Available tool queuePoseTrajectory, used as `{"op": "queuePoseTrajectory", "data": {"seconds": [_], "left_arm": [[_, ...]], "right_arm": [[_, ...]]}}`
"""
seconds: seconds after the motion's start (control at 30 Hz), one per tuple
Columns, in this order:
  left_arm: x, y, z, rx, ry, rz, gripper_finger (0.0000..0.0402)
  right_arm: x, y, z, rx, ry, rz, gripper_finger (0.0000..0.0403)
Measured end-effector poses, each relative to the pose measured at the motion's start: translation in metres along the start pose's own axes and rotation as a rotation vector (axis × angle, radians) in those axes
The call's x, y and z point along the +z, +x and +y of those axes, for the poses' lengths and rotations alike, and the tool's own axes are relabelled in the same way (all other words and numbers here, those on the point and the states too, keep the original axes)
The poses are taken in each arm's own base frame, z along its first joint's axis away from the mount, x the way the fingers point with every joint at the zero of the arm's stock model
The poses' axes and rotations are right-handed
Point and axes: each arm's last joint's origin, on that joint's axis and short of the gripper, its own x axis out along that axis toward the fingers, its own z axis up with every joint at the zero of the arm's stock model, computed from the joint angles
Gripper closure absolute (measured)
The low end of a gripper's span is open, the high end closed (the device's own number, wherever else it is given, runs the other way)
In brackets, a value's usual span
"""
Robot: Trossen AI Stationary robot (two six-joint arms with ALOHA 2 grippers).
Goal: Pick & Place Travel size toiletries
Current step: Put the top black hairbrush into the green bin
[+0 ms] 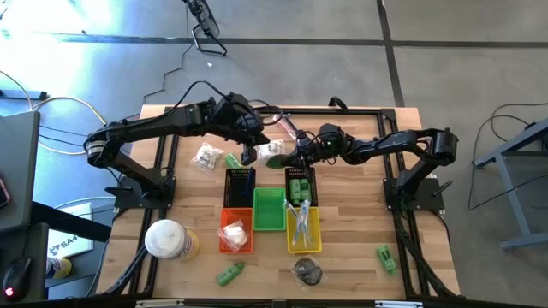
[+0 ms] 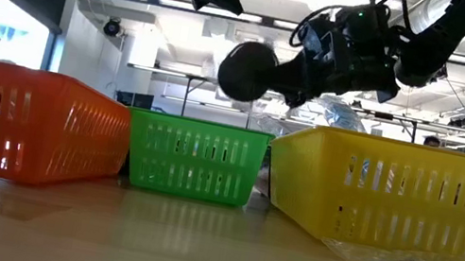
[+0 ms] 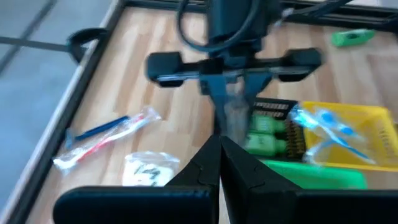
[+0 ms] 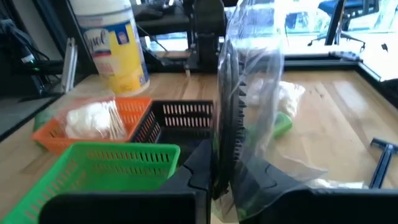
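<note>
Clear-wrapped comb (image 4: 233,118): held upright by right gripper (image 4: 217,177), fingers pinched on it, above black basket (image 1: 300,184).
Left gripper (image 3: 219,163): fully closed, empty, near far table edge.

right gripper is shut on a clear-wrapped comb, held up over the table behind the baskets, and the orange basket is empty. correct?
Not quite. The orange basket is not empty: the right wrist view shows a clear-wrapped white piece lying in it. The rest holds: the right gripper is shut on the clear-wrapped comb, raised behind the baskets.

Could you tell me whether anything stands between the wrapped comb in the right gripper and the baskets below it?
Nothing visible does. The right gripper holds the clear-wrapped dark comb in the air, and the black basket and green basket lie open ahead of it.
</note>
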Motion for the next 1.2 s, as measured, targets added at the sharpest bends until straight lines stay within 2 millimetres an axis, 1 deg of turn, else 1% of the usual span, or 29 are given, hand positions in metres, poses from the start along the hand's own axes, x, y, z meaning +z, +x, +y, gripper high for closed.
{"op": "queuePoseTrajectory", "data": {"seconds": [0.1,0.17,0.27,0.4,0.5,0.63,0.8,0.87,1.03,1.2], "left_arm": [[-0.001,-0.006,0.0,0.028,0.0,0.007,0.0401],[0.001,-0.013,0.0,0.048,0.002,-0.014,0.0401],[-0.002,-0.023,-0.001,0.065,0.003,-0.021,0.0401],[-0.018,-0.032,-0.004,0.069,-0.012,-0.039,0.0401],[-0.038,-0.035,-0.006,0.071,-0.025,-0.088,0.0401],[-0.067,-0.036,-0.009,0.046,-0.011,-0.213,0.0401],[-0.104,-0.045,-0.014,0.045,0.011,-0.388,0.0401],[-0.119,-0.05,-0.016,0.046,0.011,-0.422,0.0401],[-0.144,-0.061,-0.019,0.037,-0.03,-0.475,0.0401],[-0.16,-0.067,-0.021,0.02,-0.051,-0.495,0.0402]], "right_arm": [[0.001,0.0,0.0,0.0,-0.003,-0.005,0.0376],[0.0,0.0,0.0,0.002,-0.001,-0.002,0.0376],[0.001,0.0,0.0,0.003,-0.003,-0.006,0.0375],[0.0,0.0,0.0,0.005,0.001,0.002,0.0375],[-0.001,0.0,0.0,0.012,0.006,0.01,0.0375],[0.001,-0.001,0.002,0.022,0.008,0.011,0.0375],[0.009,-0.007,0.005,0.025,0.033,0.01,0.0375],[0.012,-0.009,0.008,0.017,0.034,0.013,0.0375],[0.024,-0.009,0.023,-0.058,0.002,0.04,0.0374],[0.04,0.004,0.044,-0.101,-0.026,0.135,0.0374]]}}
